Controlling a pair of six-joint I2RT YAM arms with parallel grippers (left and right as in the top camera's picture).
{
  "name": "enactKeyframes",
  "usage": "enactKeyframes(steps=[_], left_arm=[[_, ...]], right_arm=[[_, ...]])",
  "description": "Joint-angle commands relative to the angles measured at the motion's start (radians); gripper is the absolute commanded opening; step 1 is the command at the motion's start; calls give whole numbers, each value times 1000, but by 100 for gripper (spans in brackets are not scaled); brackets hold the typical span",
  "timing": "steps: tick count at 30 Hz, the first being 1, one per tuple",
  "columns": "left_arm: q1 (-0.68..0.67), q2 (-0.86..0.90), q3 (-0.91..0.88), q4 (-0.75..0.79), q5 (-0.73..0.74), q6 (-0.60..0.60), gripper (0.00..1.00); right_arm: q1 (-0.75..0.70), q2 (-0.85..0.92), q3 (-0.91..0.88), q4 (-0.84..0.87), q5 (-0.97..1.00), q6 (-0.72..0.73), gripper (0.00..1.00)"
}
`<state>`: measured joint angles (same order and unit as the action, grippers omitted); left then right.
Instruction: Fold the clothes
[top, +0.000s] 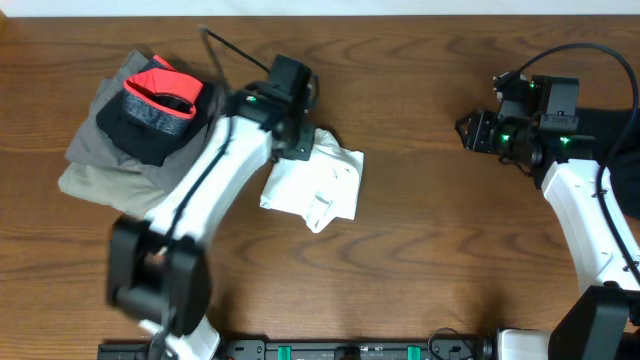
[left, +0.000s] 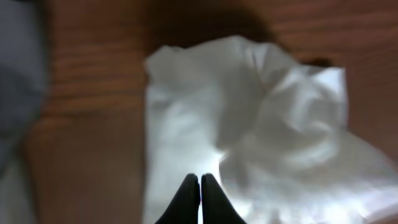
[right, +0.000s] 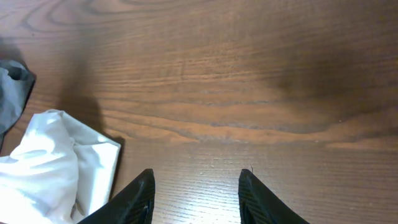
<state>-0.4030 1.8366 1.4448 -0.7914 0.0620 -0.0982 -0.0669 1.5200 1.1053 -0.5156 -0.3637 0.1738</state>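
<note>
The shirt (top: 318, 185), white and loosely bunched into a rough square, lies on the tabletop (top: 420, 250) a little left of the centre of the overhead frame. Its edges are uneven and a small flap sticks out at its lower edge.

The left claw (top: 298, 148) sits at the shirt's upper left corner, with the white arm running down to the lower left of the frame. In the left wrist view the left claw (left: 199, 190) has its two dark fingers pressed together, tips pointing up the frame over the shirt (left: 249, 124). Whether a bit of fabric is nipped between them cannot be told. The cloth there is rumpled, with a raised fold at the upper right and brown wood (left: 93, 93) along its left side.

A pile (top: 115, 150) of grey and khaki clothes lies at the upper left of the overhead frame, just beside the left arm and apart from the shirt. A red-and-black piece (top: 158, 100) rests on top of it.

The right claw (top: 466, 130) is at the upper right, well apart from the shirt and pointing left toward it. In the right wrist view the right claw (right: 196, 186) has its fingers apart over bare wood, holding nothing. The shirt (right: 56, 168) shows at the lower left of that view, with a scrap of grey cloth (right: 12, 93) at the left edge. A dark cloth (top: 612, 125) lies at the overhead frame's right edge, behind the right arm.
</note>
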Motion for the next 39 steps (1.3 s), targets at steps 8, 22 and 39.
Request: enactKeyframes(steps=[8, 22, 39], left_arm=[[-56, 119, 11, 264, 618, 56, 6], [-56, -120, 33, 63, 201, 57, 14], [-124, 15, -255, 34, 625, 45, 13]], right_arm=[[4, -9, 3, -5, -7, -18, 41], [87, 14, 3, -1, -166, -153, 48], [283, 127, 3, 67, -104, -129, 49]])
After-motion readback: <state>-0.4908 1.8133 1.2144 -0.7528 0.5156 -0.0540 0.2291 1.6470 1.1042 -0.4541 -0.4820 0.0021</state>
